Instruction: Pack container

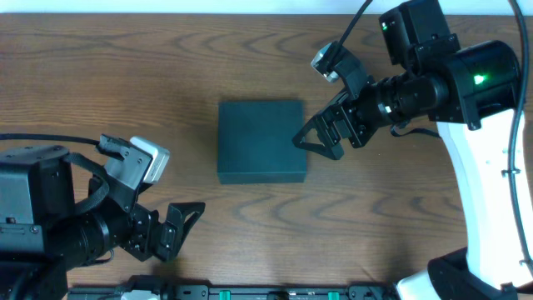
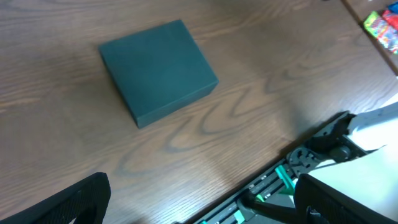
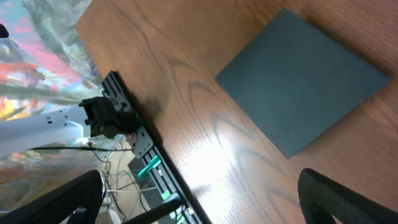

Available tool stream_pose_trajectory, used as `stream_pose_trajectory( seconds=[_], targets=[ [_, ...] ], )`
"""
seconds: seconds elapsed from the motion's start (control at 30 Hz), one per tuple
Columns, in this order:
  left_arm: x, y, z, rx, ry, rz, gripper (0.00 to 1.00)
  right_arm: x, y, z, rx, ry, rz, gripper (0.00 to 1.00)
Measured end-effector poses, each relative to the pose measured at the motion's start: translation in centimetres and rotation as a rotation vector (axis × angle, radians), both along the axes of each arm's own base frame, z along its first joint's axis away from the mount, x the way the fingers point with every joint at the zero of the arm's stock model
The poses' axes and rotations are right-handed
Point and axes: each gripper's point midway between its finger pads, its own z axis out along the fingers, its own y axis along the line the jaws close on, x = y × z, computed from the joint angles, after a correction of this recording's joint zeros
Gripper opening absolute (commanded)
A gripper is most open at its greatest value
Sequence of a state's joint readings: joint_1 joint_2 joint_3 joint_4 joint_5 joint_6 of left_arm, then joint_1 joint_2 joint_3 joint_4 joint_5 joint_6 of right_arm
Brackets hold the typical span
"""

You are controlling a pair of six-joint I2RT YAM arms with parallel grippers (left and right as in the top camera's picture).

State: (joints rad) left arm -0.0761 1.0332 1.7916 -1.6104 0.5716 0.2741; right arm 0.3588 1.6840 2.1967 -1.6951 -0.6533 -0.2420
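**STATUS: BOTH CLAWS SPREAD, NOTHING HELD, BOX SHUT AT TABLE CTR**

1. R claw. The right gripper (image 1: 317, 143) has its fingers spread wide with nothing between them. In the right wrist view the two fingers (image 3: 65, 200) sit at opposite lower corners of the frame. In the overhead view one fingertip overlaps the right edge of the container (image 1: 261, 140); contact cannot be told from these views.

2. R arm. The wrist points toward the box from its right side. The forearm runs back to the white base at the table's right edge, with the elbow at the far right.

3. L claw. The left gripper (image 1: 185, 232) is also spread and empty, near the front-left of the table (image 1: 125, 75) and well apart from the box. It angles toward the table ctr.

4. L arm. It lies low along the front-left edge, with its black housing at the frame edge.

5. Container. It lies flat near the table ctr, lid down (dark teal, no markings), alone on bare wood. The left wrist view shows it upper-left (image 2: 158, 68); the right wrist view, upper-right (image 3: 305, 81).

6. Misc. Bright packets (image 2: 382, 28) lie at the far corner of the left wrist view, off the table edge.
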Motion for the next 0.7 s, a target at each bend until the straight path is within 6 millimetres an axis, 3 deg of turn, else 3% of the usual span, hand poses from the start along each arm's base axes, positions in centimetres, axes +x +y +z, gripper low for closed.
stream_pose_trajectory(
  seconds=[0.27,0.33,0.57,0.7],
  targets=[
    [0.6,1.3,-0.6,0.062,-0.025,0.054,0.95,0.0,0.0,0.0,0.0,0.0,0.0,0.99],
    [1.6,1.9,-0.5,0.068,-0.11,0.092,0.95,0.0,0.0,0.0,0.0,0.001,0.0,0.99],
    [0.5,3.4,-4.6,0.082,-0.284,0.183,0.95,0.0,0.0,-0.1,-0.003,0.002,-0.001,0.99],
    [0.7,3.9,-8.5,0.091,-0.318,0.219,0.95,0.0,0.0,-0.1,-0.004,0.002,-0.001,0.99]
  ],
)
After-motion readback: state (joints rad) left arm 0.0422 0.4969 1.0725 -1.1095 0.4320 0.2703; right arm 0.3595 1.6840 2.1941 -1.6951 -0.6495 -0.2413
